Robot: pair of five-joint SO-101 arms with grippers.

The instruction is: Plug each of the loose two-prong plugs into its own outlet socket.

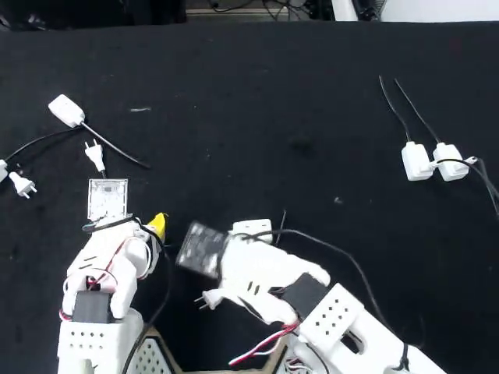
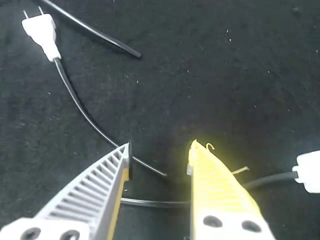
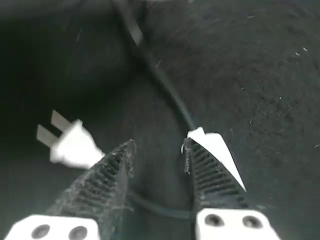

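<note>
Two loose white two-prong plugs point(image 1: 95, 156) point(image 1: 22, 185) lie at the far left, near the flat camera board on my left wrist. My left gripper point(image 2: 160, 149) is open, one grey and one yellow finger over bare cloth and a thin black cable point(image 2: 85, 117) that leads to a plug point(image 2: 42, 30). Its yellow fingertip point(image 1: 158, 226) sits just right of the camera board. My right gripper point(image 3: 159, 145) is open above a black cable point(image 3: 165, 87), with a white plug point(image 3: 70, 142) beside its dark finger. That plug point(image 1: 209, 298) lies next to the right arm point(image 1: 257, 273).
A white block point(image 1: 251, 230) with a black cable sits just beyond the right arm. Two white blocks point(image 1: 417, 160) point(image 1: 451, 162) with thin wires lie at the far right. A white adapter point(image 1: 66, 111) rests at the back left. Another white plug body point(image 2: 310, 172) shows near the yellow finger.
</note>
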